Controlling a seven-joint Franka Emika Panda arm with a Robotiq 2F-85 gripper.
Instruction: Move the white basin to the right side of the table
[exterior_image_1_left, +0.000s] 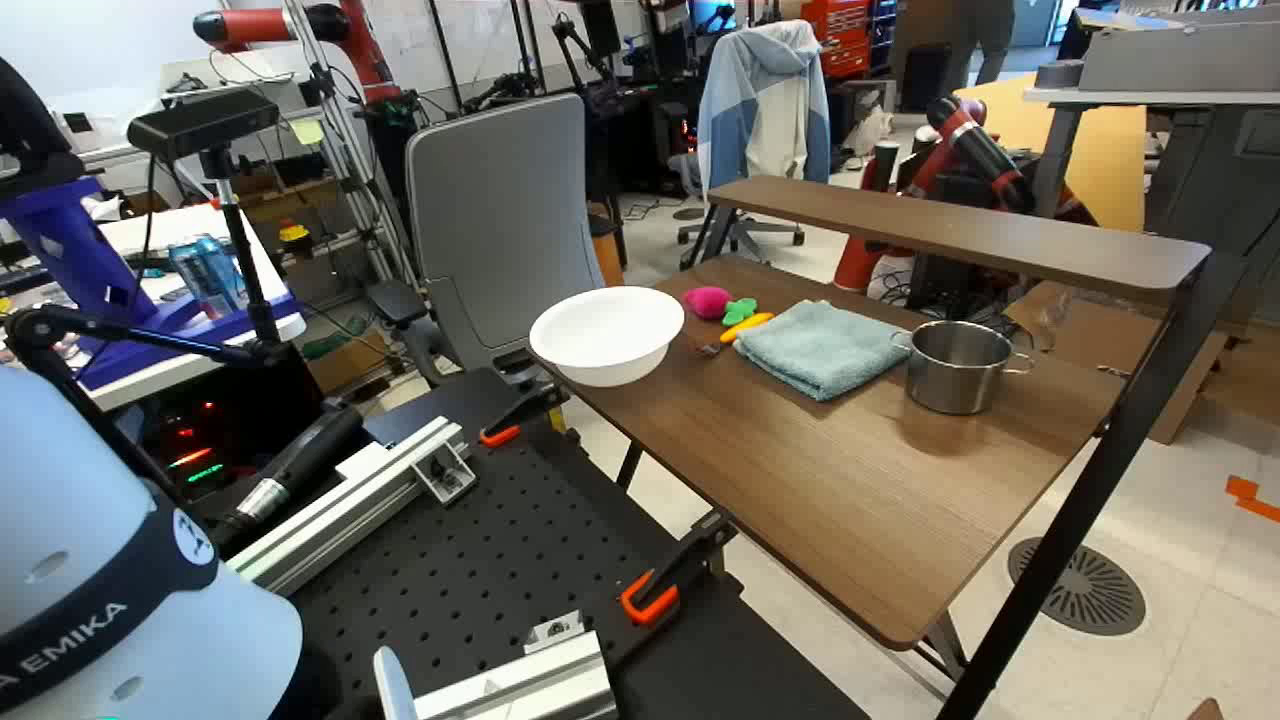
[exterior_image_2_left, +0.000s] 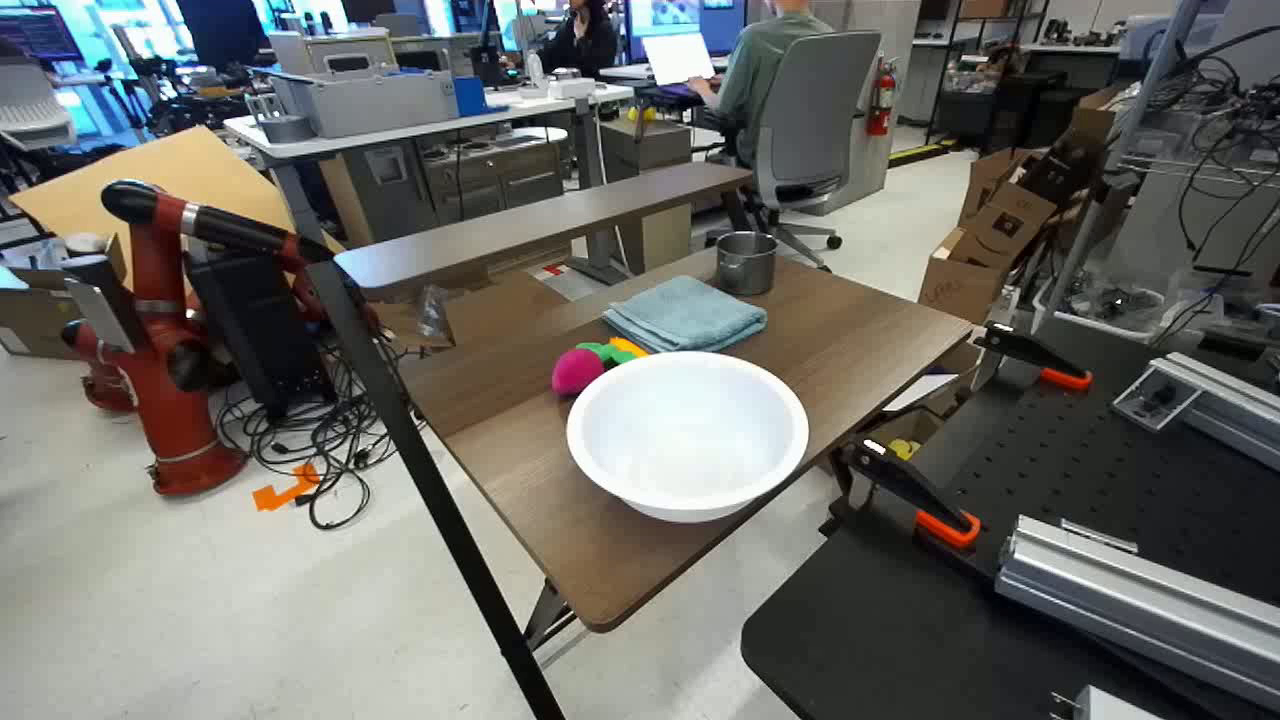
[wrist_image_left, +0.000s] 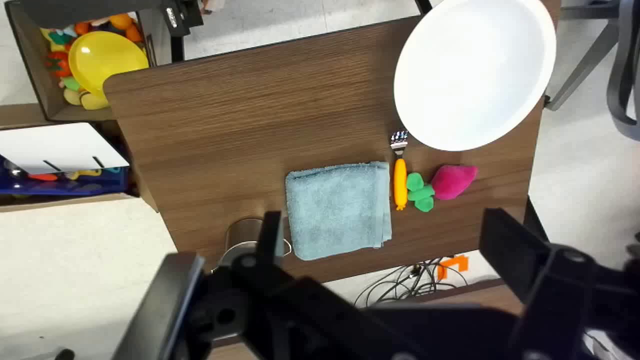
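Your white basin (exterior_image_2_left: 690, 430) sits upright near a corner at one end of the table (exterior_image_1_left: 850, 510), hollow facing up; in the wrist view its rim appears to reach past the long edge. Just beside it you have a fork (wrist_image_left: 400, 182), its tines toward the rim and its orange-yellow handle pointing away. Next to that handle lies a magenta plush toy (wrist_image_left: 454, 181) with green leaves, and on the handle's other side you see a folded pale blue towel (wrist_image_left: 337, 210). Past the towel, toward the opposite end of the table and well apart from the basin, the metal pot (exterior_image_1_left: 958, 368) stands upright; in the wrist view your gripper (wrist_image_left: 384, 225) partly hides it. That gripper is spread wide, its fingers (wrist_image_left: 507, 250) far from each other, with part of the towel and the toy showing in the gap. The raised shelf (exterior_image_1_left: 950, 230) runs along the long edge farther from the basin. On the basin's side of the table you have the black perforated bench (exterior_image_1_left: 540, 560), with a black-and-orange clamp (exterior_image_1_left: 655, 604) at its edge.
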